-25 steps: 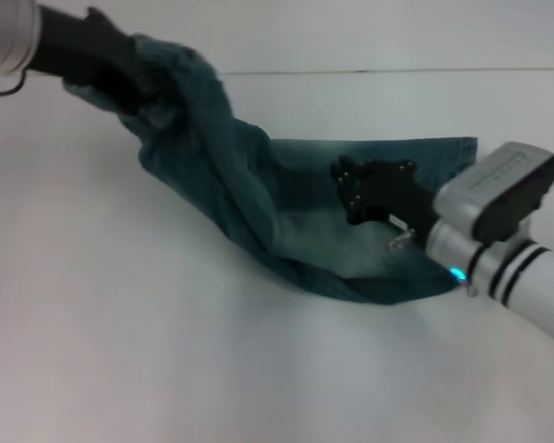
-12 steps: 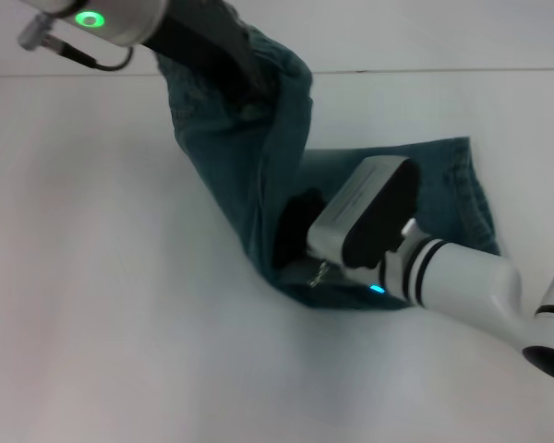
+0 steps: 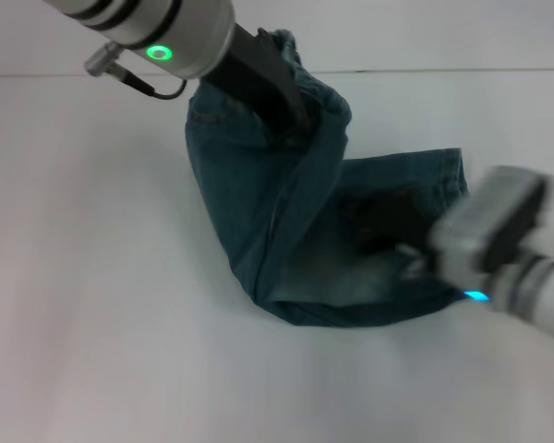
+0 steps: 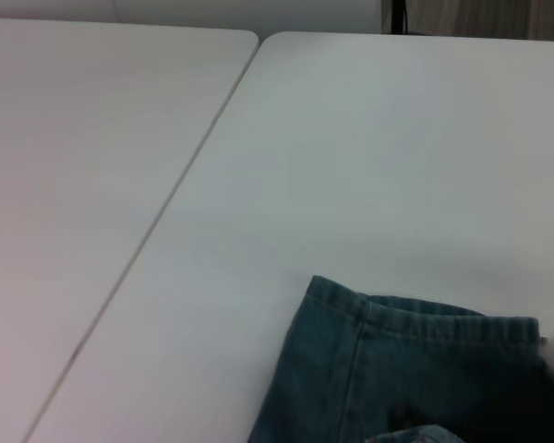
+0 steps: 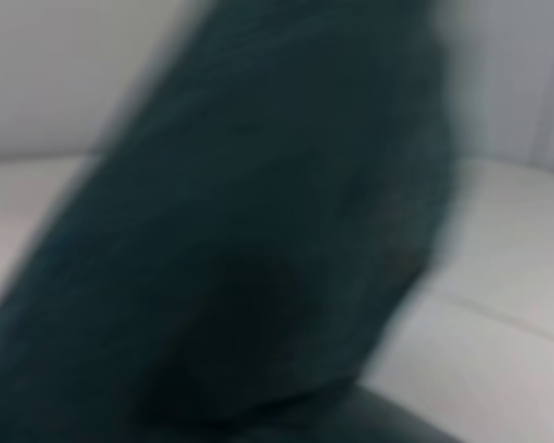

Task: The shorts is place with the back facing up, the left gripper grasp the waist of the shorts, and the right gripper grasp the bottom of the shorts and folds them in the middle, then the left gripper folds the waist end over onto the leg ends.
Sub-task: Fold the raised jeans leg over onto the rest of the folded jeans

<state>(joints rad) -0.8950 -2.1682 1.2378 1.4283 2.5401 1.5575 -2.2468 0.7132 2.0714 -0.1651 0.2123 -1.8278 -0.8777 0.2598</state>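
Left gripper [image 3: 291, 115] buried in shorts [image 3: 286, 221]; right gripper [image 3: 388, 226] blurred.

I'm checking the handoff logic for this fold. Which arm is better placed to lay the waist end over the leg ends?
Left. Its end effector already holds the raised waist of the shorts above the flat leg ends. The right end effector is moving quickly, low over the leg part.
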